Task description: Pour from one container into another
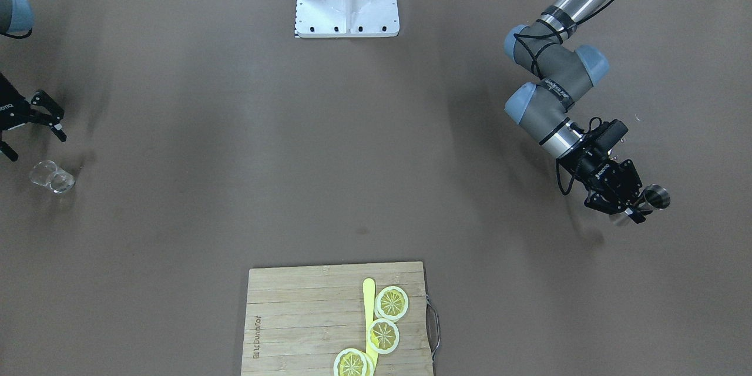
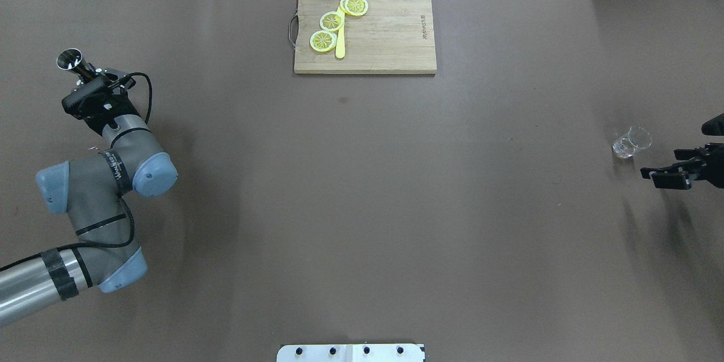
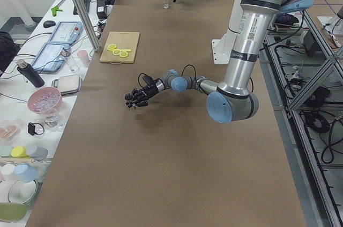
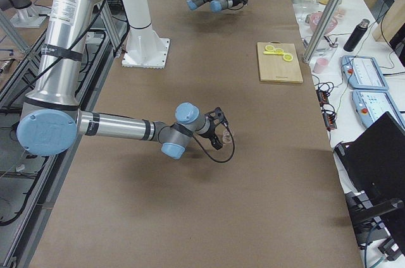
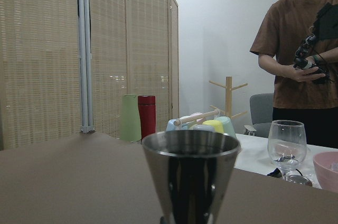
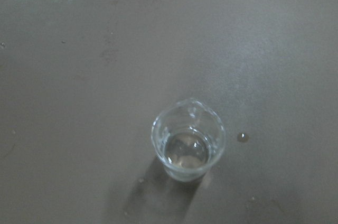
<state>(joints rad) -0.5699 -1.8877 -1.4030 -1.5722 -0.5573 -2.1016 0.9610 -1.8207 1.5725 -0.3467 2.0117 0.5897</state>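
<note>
Left gripper [image 1: 633, 209] clamped on the shiny steel cone-shaped jigger [image 1: 655, 197]; right gripper [image 2: 672, 165] — fingers spread — just beside the small clear glass beaker [image 2: 630, 142], not touching.

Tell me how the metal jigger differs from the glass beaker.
The metal jigger is opaque, shiny steel; the glass beaker is clear. The jigger is clamped in the left gripper; the beaker stands free on the table, near the open right gripper. Both are small, open-topped vessels.
</note>
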